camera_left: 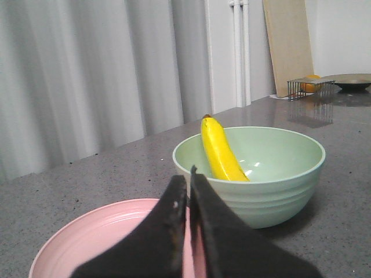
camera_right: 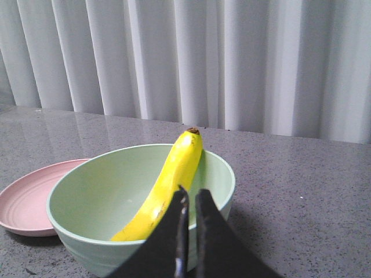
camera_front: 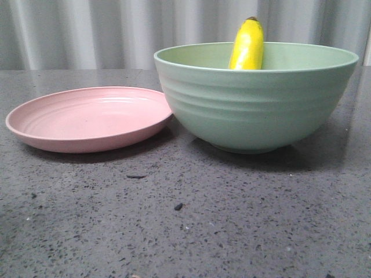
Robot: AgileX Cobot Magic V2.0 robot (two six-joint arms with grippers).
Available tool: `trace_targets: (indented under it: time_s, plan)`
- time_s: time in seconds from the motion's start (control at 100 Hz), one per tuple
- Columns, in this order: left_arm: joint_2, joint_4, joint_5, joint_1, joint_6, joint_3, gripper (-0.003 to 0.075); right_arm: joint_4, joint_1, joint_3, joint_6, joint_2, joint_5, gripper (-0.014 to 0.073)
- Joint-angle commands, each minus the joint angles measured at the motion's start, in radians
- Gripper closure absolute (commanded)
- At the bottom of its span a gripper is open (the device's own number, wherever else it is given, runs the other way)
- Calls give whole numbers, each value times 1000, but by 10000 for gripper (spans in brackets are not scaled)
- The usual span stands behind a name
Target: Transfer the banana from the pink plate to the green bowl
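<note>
the glossy yellow toy banana leans upright inside the ridged mint-green bowl, its dark tip propped against the far wall. the shallow pale pink plate lies bare on the speckled grey bench. the left end effector and right end effector are nearly closed, holding nothing.

Only the fingers are seen of the robot. The left gripper is made up of two matte black, wedge-shaped fingers tapering to points. The right gripper is built alike, its fingers possibly rubber-coated, though texture cannot be judged.
</note>
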Motion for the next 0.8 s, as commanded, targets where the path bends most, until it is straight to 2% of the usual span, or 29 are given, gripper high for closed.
trace_targets:
  time_s: [0.0,0.33,0.4,0.58,0.76,0.79]
  plan:
    - [4,-8,-81,2,-3,-27,741,-14,0,-27,-12,6,-86,658]
    - [-1,-33,-86,15,-3,8,741,-14,0,-27,-12,6,-86,658]
    - [-24,-86,-95,61,-3,40,741,-14,0,-27,-12,6,-84,658]
    - [-93,-74,-170,234,-3,161,741,-14,0,-27,-12,6,-84,658]
    - [-225,-78,-170,405,-3,273,741,-14,0,-27,-12,6,-84,658]
    - [-247,-78,-105,430,-3,270,741,-14,0,-27,-12,6,-84,658]
